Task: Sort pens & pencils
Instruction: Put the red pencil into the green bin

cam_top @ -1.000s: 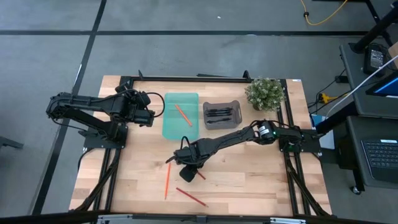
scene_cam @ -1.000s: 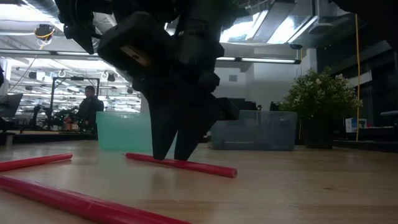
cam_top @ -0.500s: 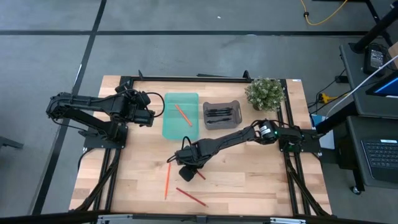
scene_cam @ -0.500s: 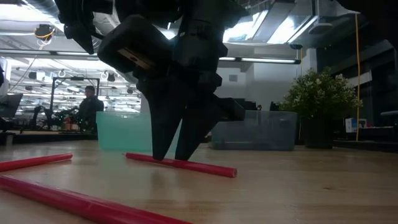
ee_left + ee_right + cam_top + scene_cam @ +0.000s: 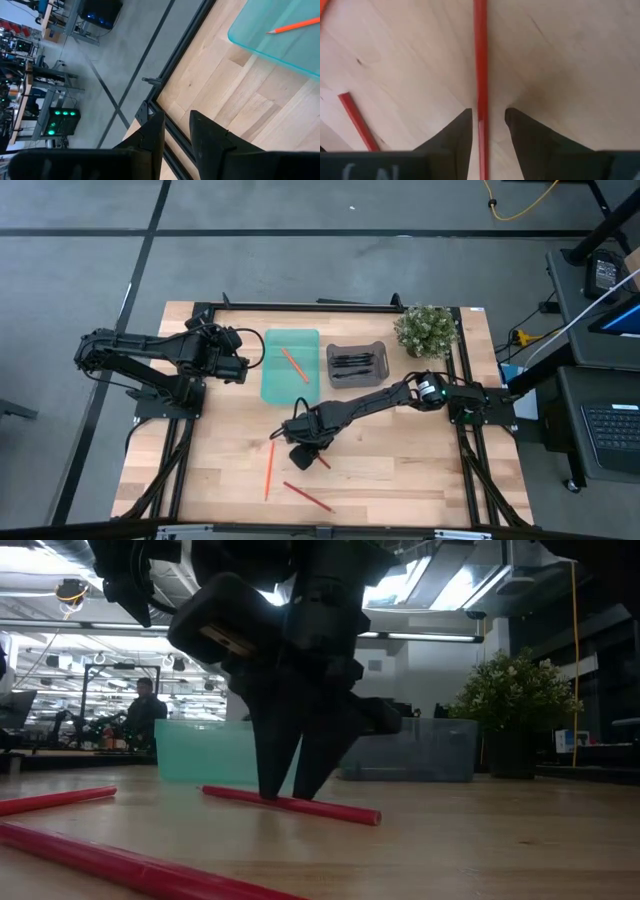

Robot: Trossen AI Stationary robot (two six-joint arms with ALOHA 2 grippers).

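Our right gripper [image 5: 303, 457] is down on the light wooden table [image 5: 400, 470], and its two dark fingers [image 5: 455, 135] stand on either side of a thin red pencil [image 5: 480, 75]. In the right wrist view there is a small gap between the pencil and each finger, so the fingers are close around it but not squeezing it yet. The pencil lies flat on the wood.

Just beside this gripper, on the side toward the table's front edge, lie a thin orange pencil [image 5: 269, 469] and another red pencil [image 5: 307, 496]. Both are flat on the table and apart from each other.

Farther off, behind the gripper, sits a see-through green plastic tray [image 5: 274, 385] with one orange pencil [image 5: 294, 364] in it. Next to that tray is a grey plastic tray [image 5: 379, 348] holding the thin black pens [image 5: 352, 363]. A small green potted plant [image 5: 425, 329] stands past the grey tray.

Our left gripper [image 5: 240, 362] waits by the green tray, above the table, with its fingers nearly together and holding nothing.
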